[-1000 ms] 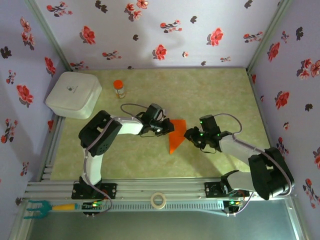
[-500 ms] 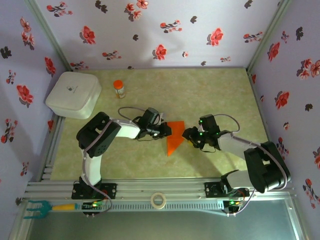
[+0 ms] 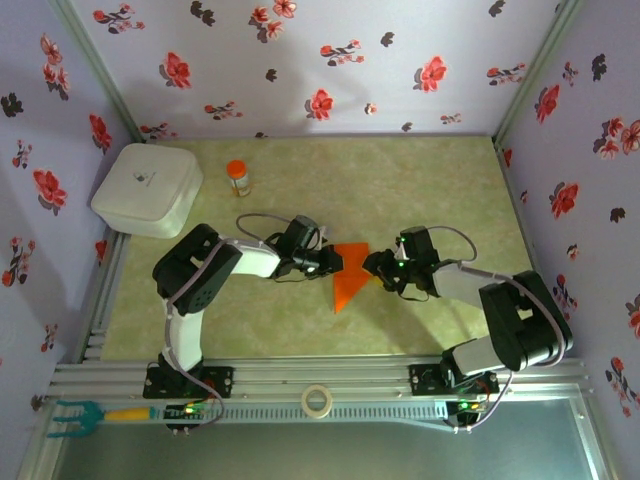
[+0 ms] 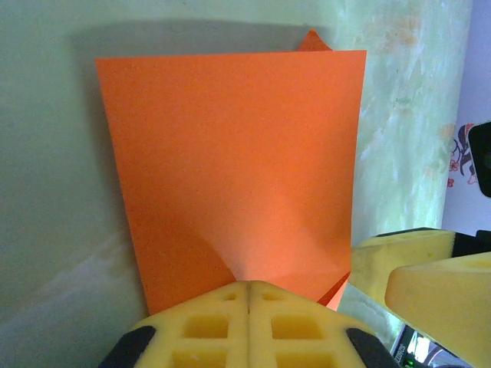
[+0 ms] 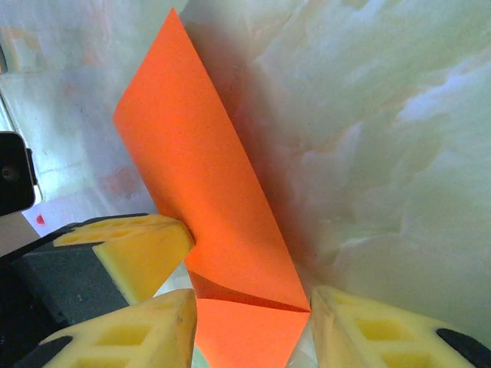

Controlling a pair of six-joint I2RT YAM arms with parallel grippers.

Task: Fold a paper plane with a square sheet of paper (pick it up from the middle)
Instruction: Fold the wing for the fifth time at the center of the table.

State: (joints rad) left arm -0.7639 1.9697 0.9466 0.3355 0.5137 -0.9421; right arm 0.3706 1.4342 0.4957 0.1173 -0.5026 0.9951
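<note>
Your square sheet of paper (image 3: pixel 350 276) lies at the middle of the surface (image 3: pixel 420 190), folded into an orange wedge whose point faces the arm bases. It sits directly between your two claws.

Your left claw (image 3: pixel 333 262) reaches in from the left. In its wrist view the left claw (image 4: pixel 249 295) has its yellow fingers pressed together, clamped on the near edge of the sheet (image 4: pixel 238 161), and the paper puckers slightly where they bite.

Your right claw (image 3: pixel 374 265) comes in from the right and meets the wedge's other side. In its own view the right claw (image 5: pixel 249 326) stands apart, one finger on each side of a corner of the sheet (image 5: pixel 207 176). A folded flap rises at a slant there. Those fingers do not clamp the paper.

Well apart from all this, a white box (image 3: pixel 148 188) and an orange-capped bottle (image 3: pixel 238 177) sit at the far left.
</note>
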